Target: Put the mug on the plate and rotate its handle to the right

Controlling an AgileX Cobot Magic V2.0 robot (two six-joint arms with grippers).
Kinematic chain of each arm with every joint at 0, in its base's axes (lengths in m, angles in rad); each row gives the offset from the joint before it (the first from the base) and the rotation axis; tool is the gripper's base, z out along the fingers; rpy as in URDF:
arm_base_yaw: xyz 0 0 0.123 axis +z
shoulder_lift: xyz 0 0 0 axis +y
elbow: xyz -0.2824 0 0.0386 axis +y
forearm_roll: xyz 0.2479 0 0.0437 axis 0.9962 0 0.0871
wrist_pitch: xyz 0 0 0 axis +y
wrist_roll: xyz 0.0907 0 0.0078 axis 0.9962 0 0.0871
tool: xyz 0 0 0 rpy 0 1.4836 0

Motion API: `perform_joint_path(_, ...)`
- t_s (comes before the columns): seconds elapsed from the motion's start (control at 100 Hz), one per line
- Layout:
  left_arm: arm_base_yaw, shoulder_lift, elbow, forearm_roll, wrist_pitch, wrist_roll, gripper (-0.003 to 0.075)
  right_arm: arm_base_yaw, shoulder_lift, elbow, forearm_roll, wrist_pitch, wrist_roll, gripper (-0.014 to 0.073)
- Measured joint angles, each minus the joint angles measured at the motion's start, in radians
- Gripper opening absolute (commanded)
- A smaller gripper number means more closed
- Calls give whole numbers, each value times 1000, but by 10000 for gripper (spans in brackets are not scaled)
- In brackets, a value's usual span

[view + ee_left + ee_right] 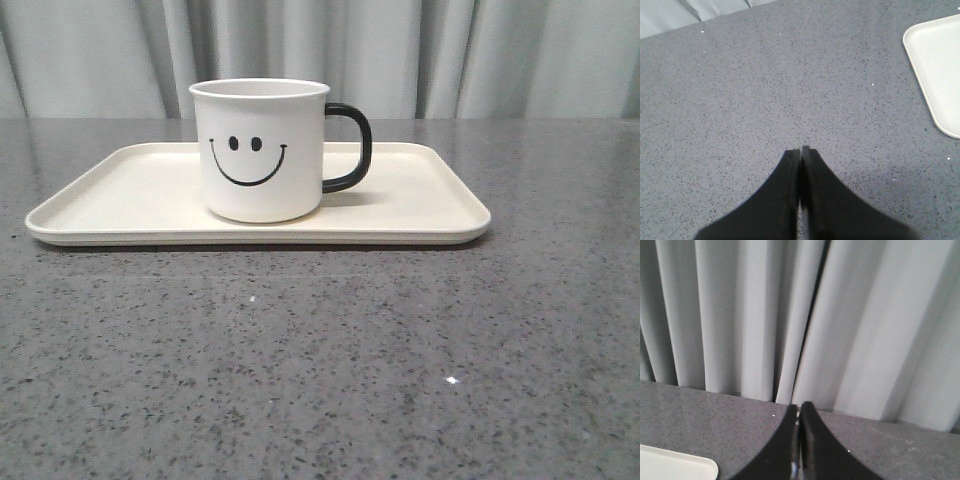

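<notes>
Left hand [801,150] closed, right hand [799,406] closed, white smiley mug [260,150] upright on cream plate [120,195]

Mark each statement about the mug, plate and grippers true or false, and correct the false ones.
1. The mug stands upright on the plate. True.
2. The handle points to the left in the front view. False: it points right.
3. The left gripper is open. False: its fingers are shut together over bare table.
4. The right gripper holds nothing. True: it is shut, facing the curtain.
5. The mug lies on its side. False: it is upright, smiley face toward the camera.
</notes>
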Motion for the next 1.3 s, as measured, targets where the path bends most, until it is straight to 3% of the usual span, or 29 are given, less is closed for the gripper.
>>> perform_joint_path(0.22,0,0,0,0,-6,0,-20,111,-193,202,-8,-41,-67,-60)
perform_joint_path(0.46,0,0,0,-14,-28,0,-20,114,-389,369,-51,-209,-73,-60)
perform_joint_path(0.6,0,0,0,-33,-37,0,-20,116,-414,445,-60,-230,-75,-60)
perform_joint_path(1.3,0,0,0,-45,-51,0,-20,117,-417,470,-61,-239,-75,-60)
